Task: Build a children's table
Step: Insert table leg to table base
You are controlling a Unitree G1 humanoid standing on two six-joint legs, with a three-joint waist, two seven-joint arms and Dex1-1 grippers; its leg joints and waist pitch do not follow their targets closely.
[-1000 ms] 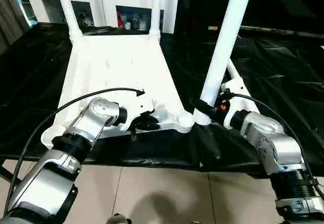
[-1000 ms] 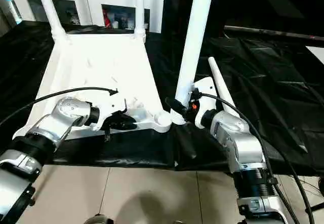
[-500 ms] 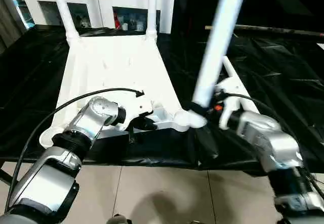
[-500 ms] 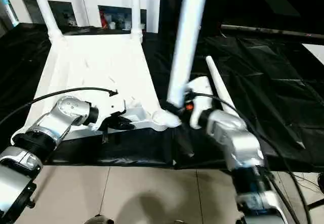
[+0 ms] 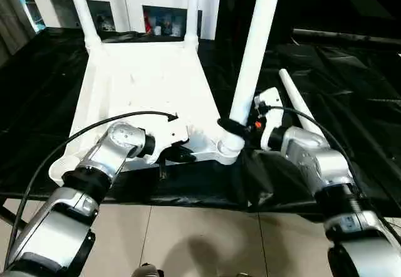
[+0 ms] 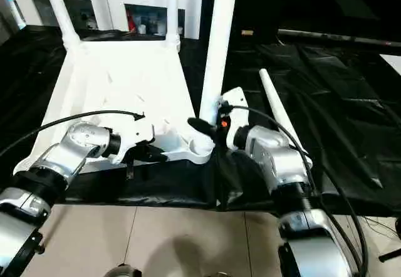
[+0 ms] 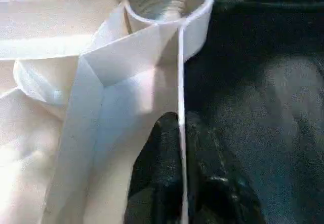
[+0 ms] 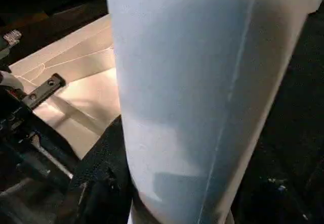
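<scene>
The white tabletop (image 5: 144, 83) lies underside up on black cloth, with two legs (image 5: 80, 10) (image 5: 192, 7) upright in its far corner sockets. My right gripper (image 5: 235, 128) is shut on a third leg (image 5: 254, 57), which stands nearly upright with its lower end on the near right corner socket (image 5: 227, 150). In the right wrist view this leg (image 8: 202, 82) sits against a black finger (image 8: 101, 173). My left gripper (image 5: 178, 155) is shut on the tabletop's near rim (image 7: 180, 148), one finger (image 7: 157, 183) on each side of the thin wall. A fourth leg (image 5: 301, 101) lies loose on the cloth at the right.
A white cabinet (image 5: 125, 1) with glass doors stands behind the tabletop. The black cloth (image 5: 351, 89) covers the work surface and hangs over its front edge (image 5: 200, 192). Tiled floor (image 5: 200, 239) shows below. A black cable (image 5: 94, 126) loops over my left forearm.
My right gripper has carried the leg leftward, from beside the corner onto the near right socket. My left gripper stays on the rim.
</scene>
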